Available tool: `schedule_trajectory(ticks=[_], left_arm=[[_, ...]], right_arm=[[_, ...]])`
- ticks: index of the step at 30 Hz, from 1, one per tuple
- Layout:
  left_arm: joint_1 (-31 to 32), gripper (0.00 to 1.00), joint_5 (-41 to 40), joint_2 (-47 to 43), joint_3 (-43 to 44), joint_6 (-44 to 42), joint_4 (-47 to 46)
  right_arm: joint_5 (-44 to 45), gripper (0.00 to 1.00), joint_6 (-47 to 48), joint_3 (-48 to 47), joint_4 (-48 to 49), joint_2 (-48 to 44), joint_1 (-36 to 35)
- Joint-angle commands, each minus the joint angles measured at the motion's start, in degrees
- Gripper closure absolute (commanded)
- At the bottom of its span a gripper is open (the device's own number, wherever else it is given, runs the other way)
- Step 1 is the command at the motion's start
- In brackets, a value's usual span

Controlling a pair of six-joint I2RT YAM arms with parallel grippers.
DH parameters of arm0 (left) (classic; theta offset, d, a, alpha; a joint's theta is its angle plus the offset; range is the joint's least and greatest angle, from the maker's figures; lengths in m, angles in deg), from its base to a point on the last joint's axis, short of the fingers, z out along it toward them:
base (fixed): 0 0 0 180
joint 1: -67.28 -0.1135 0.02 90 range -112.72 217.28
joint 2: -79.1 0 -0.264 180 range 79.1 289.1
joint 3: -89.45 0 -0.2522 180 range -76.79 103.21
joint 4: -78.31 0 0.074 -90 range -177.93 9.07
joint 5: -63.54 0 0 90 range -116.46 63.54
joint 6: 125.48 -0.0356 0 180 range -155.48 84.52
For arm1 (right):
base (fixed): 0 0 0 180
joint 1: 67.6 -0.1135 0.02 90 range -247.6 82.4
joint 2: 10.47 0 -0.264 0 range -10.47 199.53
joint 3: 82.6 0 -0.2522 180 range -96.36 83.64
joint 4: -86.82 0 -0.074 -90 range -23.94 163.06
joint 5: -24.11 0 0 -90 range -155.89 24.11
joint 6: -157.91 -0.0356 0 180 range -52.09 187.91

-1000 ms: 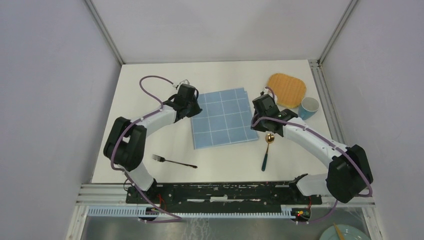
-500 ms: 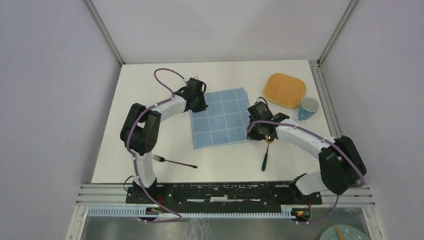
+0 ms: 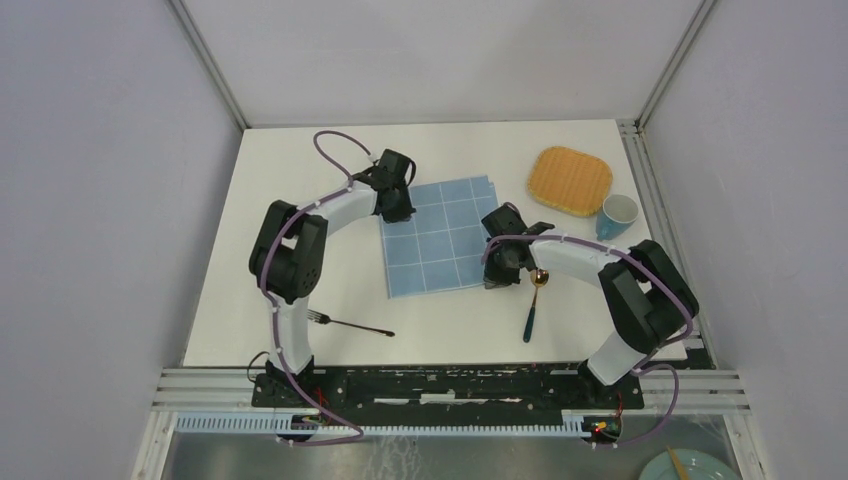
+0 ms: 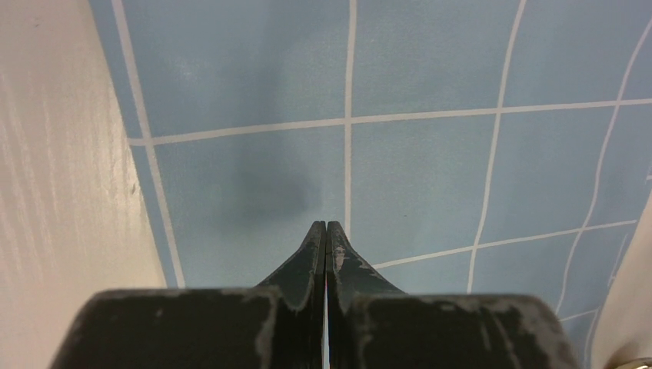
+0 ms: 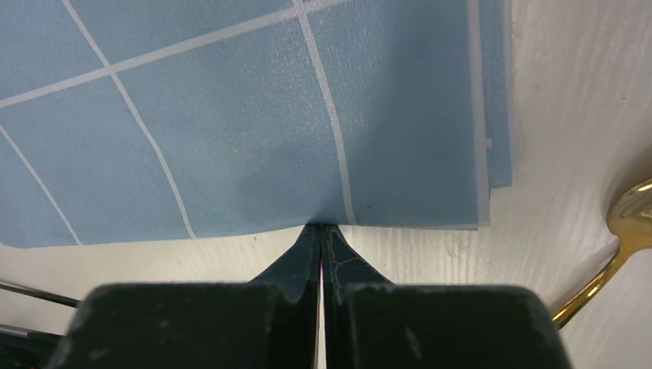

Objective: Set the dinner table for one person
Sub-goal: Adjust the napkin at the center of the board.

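Top view: the tabletop (image 3: 450, 320) is the big white rectangle filling the middle of the cell, both arm bases at its near edge. A blue checked cloth (image 3: 440, 240) lies flat around its centre. The left arm (image 3: 330, 212) curls in to the cloth's far-left corner, and the right arm (image 3: 575, 255) reaches the cloth's near-right corner. A fork (image 3: 348, 323) lies near-left, apart from the cloth. A gold-bowled spoon (image 3: 533, 305) with a dark handle lies just right of the cloth, its bowl beside the right wrist. An orange woven mat (image 3: 570, 180) sits far right, with a light blue cup (image 3: 617, 215) just beside it.

Left wrist: left jaws are pressed fully together, no gap visible. The tips are over the cloth (image 4: 430, 169), close to a white grid line, with a shadow just ahead of them. Bare tabletop (image 4: 54, 192) shows at the left. I can't tell whether any fabric is nipped.

Right wrist: right jaws are also fully together. The tips sit right at the near edge of the cloth (image 5: 231, 115), which meets them there. I can't tell if that edge is caught. The spoon bowl (image 5: 630, 219) is at the right, on tabletop (image 5: 553, 115) and clear of the cloth.
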Motion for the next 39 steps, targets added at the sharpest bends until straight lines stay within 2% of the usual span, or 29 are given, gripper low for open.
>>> schedule_trajectory(ticks=[1, 8, 22, 33, 39], left_arm=[[-0.57, 0.98, -3.08, 1.12, 2.80, -1.62, 3.85], [-0.58, 0.98, -3.96, 2.32, 4.12, -0.45, 10.10], [-0.38, 0.98, -3.19, -5.25, -7.50, -0.03, 10.60], [2.06, 0.98, -0.03, -13.72, -12.39, 1.55, 12.98], [4.15, 0.98, 0.25, -15.49, -12.59, 2.81, 13.69]], right_arm=[[0.51, 1.00, -0.61, -4.31, 1.83, 2.62, -0.23], [2.48, 1.00, -0.50, -8.03, 0.56, 6.84, -0.20], [9.10, 1.00, 1.21, -23.06, -4.86, 17.39, 0.46], [10.26, 1.00, 5.24, -44.87, -11.27, 30.15, 3.67], [10.13, 1.00, 5.47, -51.24, -12.24, 34.45, 4.85]])
